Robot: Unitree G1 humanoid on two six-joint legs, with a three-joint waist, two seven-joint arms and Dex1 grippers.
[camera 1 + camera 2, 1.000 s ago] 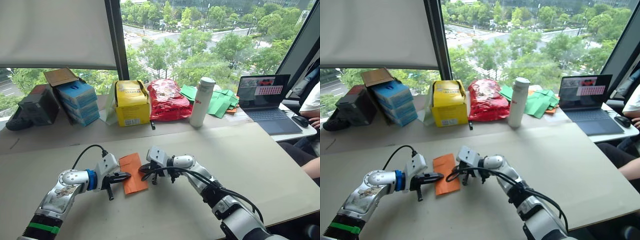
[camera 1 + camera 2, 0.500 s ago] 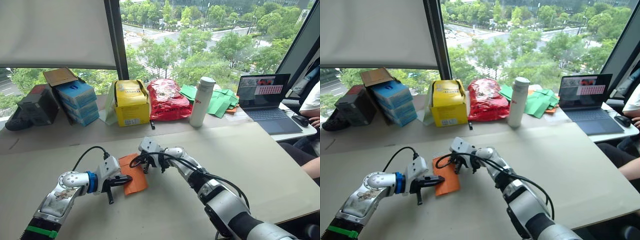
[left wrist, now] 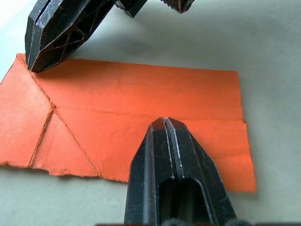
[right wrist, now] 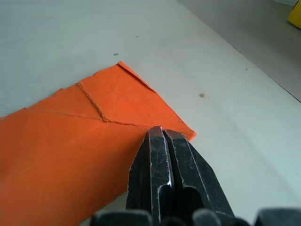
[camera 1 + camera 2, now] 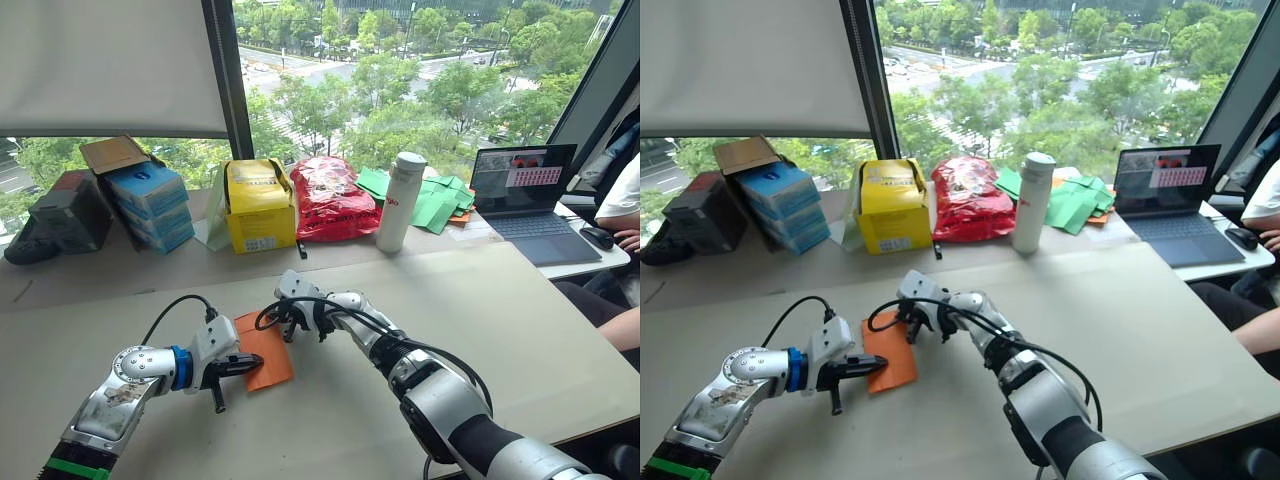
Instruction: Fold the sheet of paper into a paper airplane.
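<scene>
Orange paper [image 5: 266, 350] flat on counter [image 5: 520, 310], creased; left hand [image 5: 252, 360] clenched, tips pressing its near edge, right hand [image 5: 287, 322] clenched, pressing far corner.

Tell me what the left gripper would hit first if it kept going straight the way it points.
Probably the right gripper. The shut left gripper already rests on the bright orange creased sheet of paper and points across it toward the far corner where the right gripper's shut tips press down. Depth is unclear.
</scene>
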